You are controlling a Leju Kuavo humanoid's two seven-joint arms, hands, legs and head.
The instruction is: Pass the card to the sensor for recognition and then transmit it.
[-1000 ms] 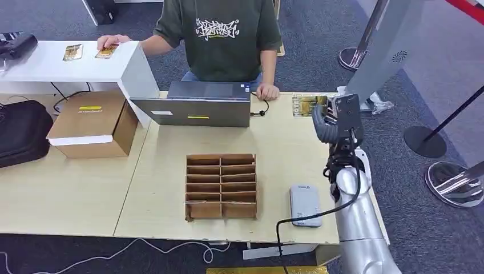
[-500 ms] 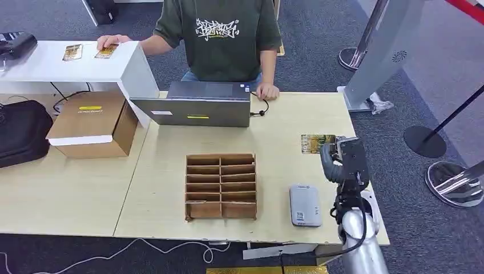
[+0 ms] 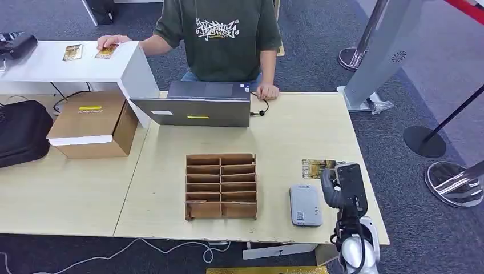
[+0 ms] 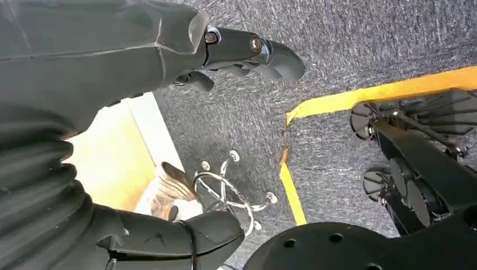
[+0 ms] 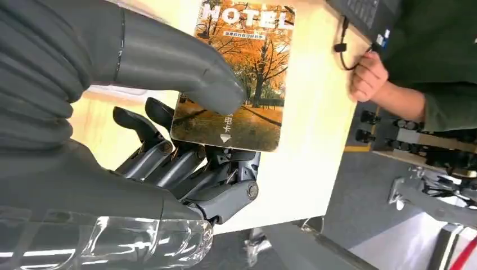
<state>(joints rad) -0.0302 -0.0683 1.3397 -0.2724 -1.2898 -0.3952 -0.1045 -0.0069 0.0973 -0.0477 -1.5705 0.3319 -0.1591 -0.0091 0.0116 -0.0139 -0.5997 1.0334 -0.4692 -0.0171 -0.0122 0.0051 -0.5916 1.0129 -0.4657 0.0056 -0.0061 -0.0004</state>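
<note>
My right hand (image 3: 341,185) hovers over the table's front right part and pinches a hotel card (image 3: 315,168) with an autumn-tree picture. In the right wrist view the thumb (image 5: 185,73) presses the card (image 5: 242,67) onto the darker fingers (image 5: 185,163). The grey card sensor (image 3: 305,205) lies flat on the table just left of this hand, and the card floats slightly beyond it. My left hand (image 4: 140,112) hangs over the carpet beside the table with its fingers apart and nothing in it.
A brown cardboard slot organiser (image 3: 221,185) stands mid-table. A person in a green shirt (image 3: 220,34) sits behind an open laptop (image 3: 197,105), one hand (image 3: 267,91) on the table edge. A cardboard box (image 3: 91,123) and black bag (image 3: 23,132) lie left. Stanchion bases (image 3: 454,182) stand right.
My right hand has drawn the card back from the far right edge of the table, down towards the front, until it is beside the sensor. The person has not moved.
</note>
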